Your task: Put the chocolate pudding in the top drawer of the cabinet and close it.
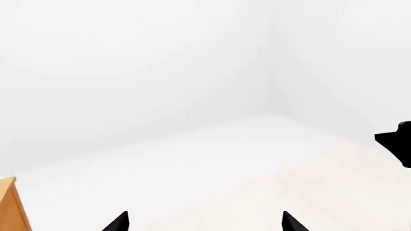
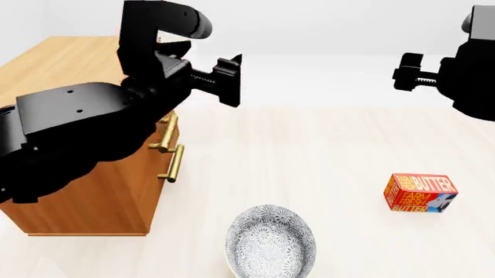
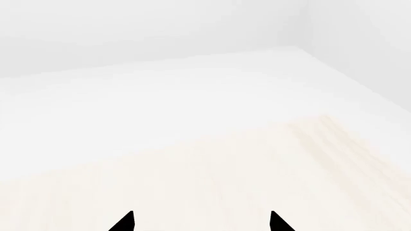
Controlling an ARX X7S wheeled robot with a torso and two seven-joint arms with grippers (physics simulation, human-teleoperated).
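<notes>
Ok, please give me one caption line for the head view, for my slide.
Two black robot arms raised above an orange-brown wooden cabinet, a patterned grey-white bowl and a red-orange butter box.

A pale, light-wood floor spreads across the near part of the scene, its faint grain running toward a whiter band farther off. Beyond it rise plain white walls, which meet in a soft vertical corner visible in the left wrist view. The light is even and diffuse, casting only weak shadows on the floor.
</notes>
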